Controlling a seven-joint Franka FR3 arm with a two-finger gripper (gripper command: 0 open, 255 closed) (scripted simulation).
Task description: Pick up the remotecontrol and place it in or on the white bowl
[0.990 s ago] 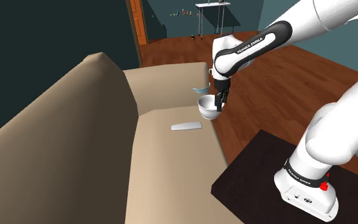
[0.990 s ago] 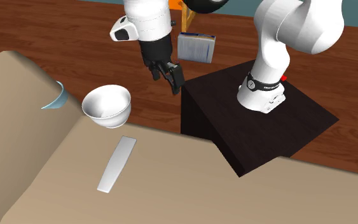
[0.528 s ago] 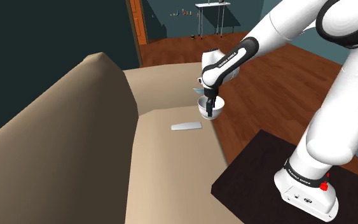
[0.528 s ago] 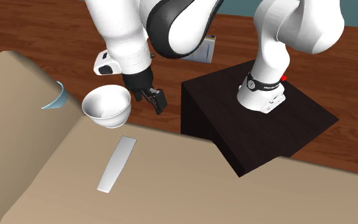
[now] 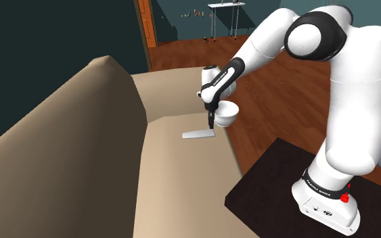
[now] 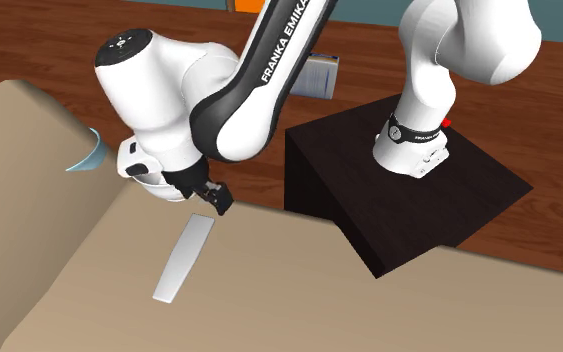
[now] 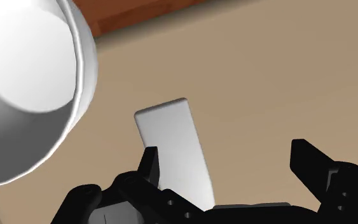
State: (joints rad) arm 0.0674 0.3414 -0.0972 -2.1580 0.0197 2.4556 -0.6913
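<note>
Down from the bowl's rim half a second ago, the gripper [image 5: 211, 124] now hangs low over the sofa seat [image 5: 182, 176]. From the shoulder view's left: the grey remote control [image 5: 198, 134] lies flat, then the gripper at its end, then the white bowl [image 5: 226, 113]. The jaws are spread and empty. The remote's long axis runs across their gap, close to one finger, so centring probably comes next.

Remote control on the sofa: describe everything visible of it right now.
The flat, light grey, oblong remote control has rounded corners and a plain top with no buttons drawn. It lies flat and unheld on the tan sofa seat, one short end towards the round white bowl but apart from it. The black gripper hovers over that end, jaws open, one above the slab, not clasping it.
</note>
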